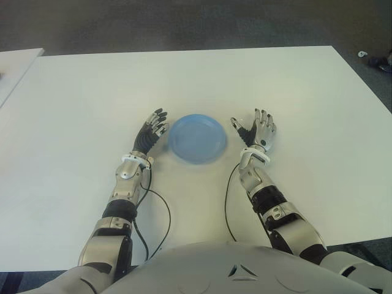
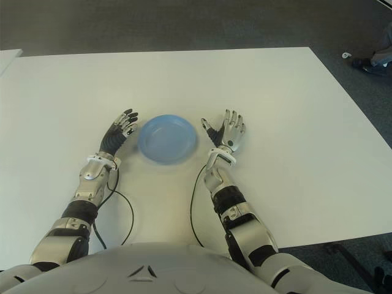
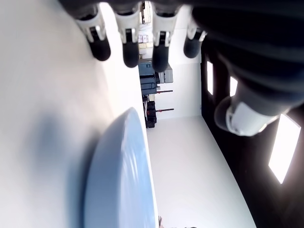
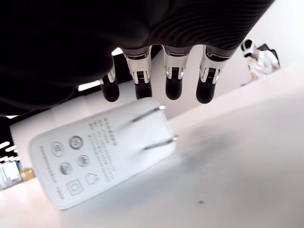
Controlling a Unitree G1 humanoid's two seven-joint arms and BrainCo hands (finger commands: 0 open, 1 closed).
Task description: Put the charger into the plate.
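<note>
Two hands flank the blue plate [image 1: 197, 138], but only the right hand [image 1: 258, 131] is at the white charger [image 4: 102, 151], which stands on its narrow side on the worktop [image 1: 306, 98] just under its spread, empty fingers [image 4: 173, 78], long axis across them, prongs toward the fingertips. The left hand [image 1: 152, 130] shows beside the plate's other side, fingers loose and empty.

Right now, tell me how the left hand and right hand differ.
1. The left hand shows left of the plate; the right hand shows right of it.
2. The left hand has nothing at its fingers; the right hand has the charger just in front of its fingers, on the table.
3. The left hand faces the plate's rim; the right hand faces the charger's pronged end.

Both are open and hold nothing.
</note>
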